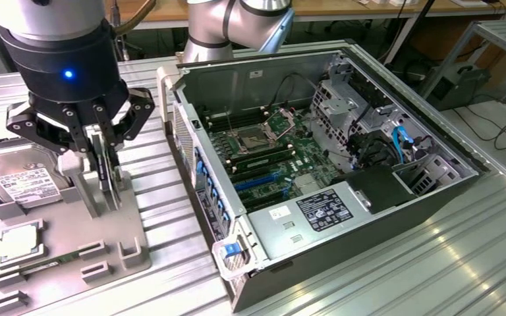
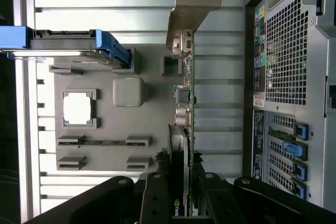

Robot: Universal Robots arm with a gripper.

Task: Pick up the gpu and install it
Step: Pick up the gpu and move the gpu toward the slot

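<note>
Item: gpu (image 1: 103,178) (image 2: 190,93), a thin flat dark rectangular circuit card w/ pale silver-beige metal bracket (image 2: 190,3) at one end. Posn: held upright above a slot holder on the grey plastic fixture plate (image 1: 68,270), at the exterior view's left, well apart from the PC. Tool: black multi-link gripper (image 1: 102,153) (image 2: 184,205) w/ blue status light, directly above the card and clenched on it, one finger on each face; bracket end juts clear of the fingers in wrist view. The card's lower edge has left the slot. Same plate, other slots: silver rectangular labelled hard drive (image 1: 20,181) w/ blue side rail; small square silver chip (image 1: 20,238) in a framed recess nearer the plate's front. Adj.: open dark tower PC case (image 1: 367,237) lying on its side, exterior view's right, green motherboard (image 1: 262,151) exposed. Base: ribbed aluminium table (image 1: 411,276). Silver-grey robot arm (image 1: 235,26) behind the case.
</note>
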